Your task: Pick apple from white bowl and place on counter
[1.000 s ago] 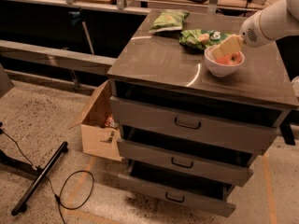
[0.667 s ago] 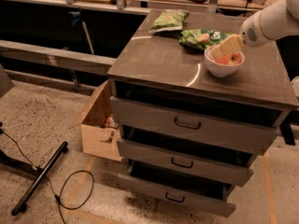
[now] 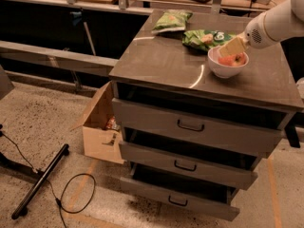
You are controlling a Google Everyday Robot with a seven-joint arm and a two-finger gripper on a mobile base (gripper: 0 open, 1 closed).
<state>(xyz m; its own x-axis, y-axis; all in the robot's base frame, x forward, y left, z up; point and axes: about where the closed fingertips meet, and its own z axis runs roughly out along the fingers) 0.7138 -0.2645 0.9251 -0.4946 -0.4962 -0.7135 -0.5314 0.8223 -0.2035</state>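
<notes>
The white bowl stands on the grey-brown counter, toward its right side. The red apple with yellowish patches lies inside the bowl, partly hidden by my gripper. My gripper reaches in from the upper right on a white arm, its tan fingers down over the bowl's rim and right at the apple. Whether it touches the apple does not show.
Two green snack bags lie at the back of the counter behind the bowl. The cabinet has three handled drawers. An open cardboard box sits on the floor at its left, with a black stand and cable nearby.
</notes>
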